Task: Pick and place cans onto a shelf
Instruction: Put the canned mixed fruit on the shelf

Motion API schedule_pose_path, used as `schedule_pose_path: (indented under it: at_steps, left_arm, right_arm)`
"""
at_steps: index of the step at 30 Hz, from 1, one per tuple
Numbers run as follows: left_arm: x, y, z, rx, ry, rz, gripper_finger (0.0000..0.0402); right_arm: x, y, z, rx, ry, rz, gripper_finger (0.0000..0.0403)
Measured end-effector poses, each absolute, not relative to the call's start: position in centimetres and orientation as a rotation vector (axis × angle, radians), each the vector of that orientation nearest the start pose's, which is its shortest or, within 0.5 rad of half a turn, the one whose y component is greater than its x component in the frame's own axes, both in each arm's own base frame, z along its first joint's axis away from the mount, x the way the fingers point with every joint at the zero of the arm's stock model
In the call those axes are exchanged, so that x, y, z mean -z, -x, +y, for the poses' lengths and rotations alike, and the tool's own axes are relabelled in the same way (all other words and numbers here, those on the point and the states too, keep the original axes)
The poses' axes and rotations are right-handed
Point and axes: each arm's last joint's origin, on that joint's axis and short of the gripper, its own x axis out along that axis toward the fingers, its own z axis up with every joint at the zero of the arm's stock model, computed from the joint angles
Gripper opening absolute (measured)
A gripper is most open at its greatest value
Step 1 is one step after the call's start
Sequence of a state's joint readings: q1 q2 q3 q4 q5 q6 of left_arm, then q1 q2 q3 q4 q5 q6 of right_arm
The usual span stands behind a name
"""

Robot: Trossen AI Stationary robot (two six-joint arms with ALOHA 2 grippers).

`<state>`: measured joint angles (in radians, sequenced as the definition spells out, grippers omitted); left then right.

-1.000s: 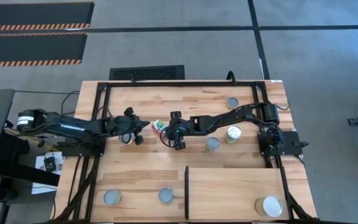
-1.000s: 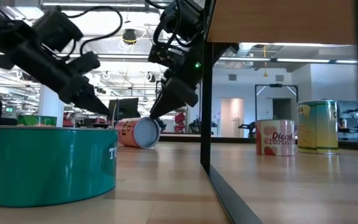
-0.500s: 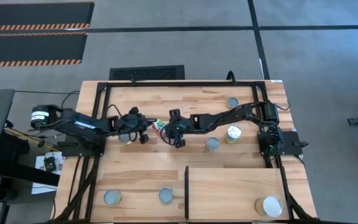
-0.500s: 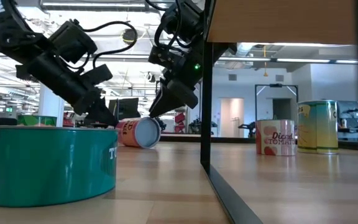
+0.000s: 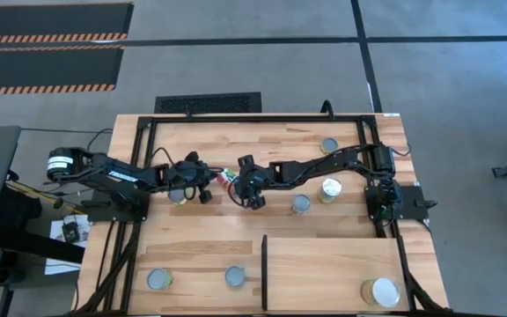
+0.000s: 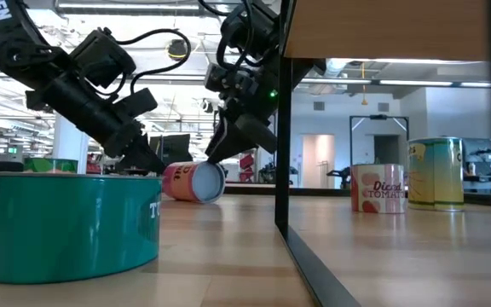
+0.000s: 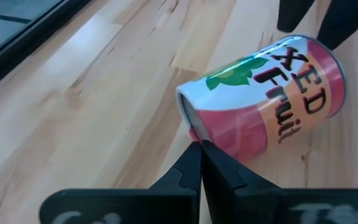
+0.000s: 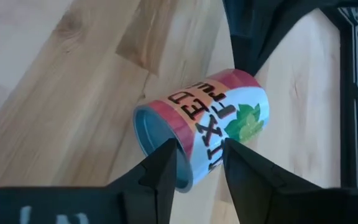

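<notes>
**Toppled fruit can flanked by both grippers**

Eight cans are counted from above: one mixed-fruit can (image 5: 226, 180) lying on its side mid-table, one can (image 5: 178, 195) partly hidden beneath the left arm, three upright ones (image 5: 300, 204) near the right arm, two (image 5: 235, 277) on the front tabletop, and one wide can (image 5: 385, 292) standing on the shelf (image 5: 333, 273). The left gripper (image 7: 201, 163) is seen pinched shut, its tip just beside the fallen can's rim. The right gripper (image 8: 199, 163) is held narrowly parted at the can's opposite end. Compared with a second ago, the left arm has been drawn in closer to the can. The shelf's black divider (image 6: 285, 128) crosses the low view.
</notes>
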<state>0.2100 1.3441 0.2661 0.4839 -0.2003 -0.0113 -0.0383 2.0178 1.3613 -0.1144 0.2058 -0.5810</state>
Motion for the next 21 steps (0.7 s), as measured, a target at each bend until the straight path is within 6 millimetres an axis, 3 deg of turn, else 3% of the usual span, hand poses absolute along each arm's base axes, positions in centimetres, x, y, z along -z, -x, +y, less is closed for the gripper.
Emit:
schedule_pose_path:
  at_steps: [4, 12, 14, 21]
  left_arm:
    - [-12.0, -20.4, 4.9, -0.396, 0.016, 0.585, 0.0002]
    - [-12.0, -20.4, 4.9, -0.377, 0.022, 0.589, 0.0002]
    - [-12.0, -20.4, 4.8, -0.371, 0.024, 0.590, 0.0002]
    - [-11.9, -20.4, 4.8, -0.358, 0.028, 0.593, 0.0002]
  right_arm:
    - [-17.1, -43.3, -2.2, -0.023, 0.658, 0.833, 0.0148]
    - [-13.8, -44.0, -2.1, -0.033, 0.705, 0.920, 0.0151]
    - [-13.9, -44.8, -1.9, -0.035, 0.704, 0.882, 0.0148]
    - [-13.8, -45.4, -1.5, -0.045, 0.706, 0.879, 0.0060]
